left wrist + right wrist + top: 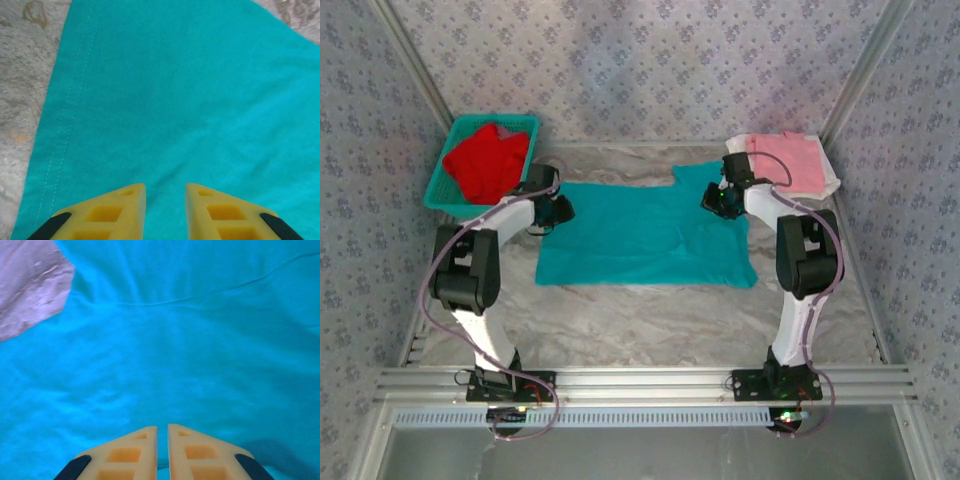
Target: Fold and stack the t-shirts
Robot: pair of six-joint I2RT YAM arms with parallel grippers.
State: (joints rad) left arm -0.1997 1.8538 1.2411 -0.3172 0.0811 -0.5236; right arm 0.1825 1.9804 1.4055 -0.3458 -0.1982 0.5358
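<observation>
Top external view shows the soft teal t-shirt (640, 235) spread flat on the grey marbled table (650, 320). Its long axis runs left to right between the two arms.

The left gripper (558, 210) hangs over the shirt's left end, and the right gripper (718, 200) over the far right corner by a sleeve, so each arm has its own end nearest.

From the left wrist, the yellow jaws (165, 192) stand slightly apart over smooth cloth, with the double-stitched hem (62, 120) just to their left. From the right wrist, the jaws (162, 432) are almost pressed together, with nothing seen between them, above lightly rippled fabric.

A crumpled red t-shirt (485, 160) sits in the teal plastic mesh basket (438, 190) at far left. A folded pink t-shirt (790, 158) lies at far right — close beside the teal one.
</observation>
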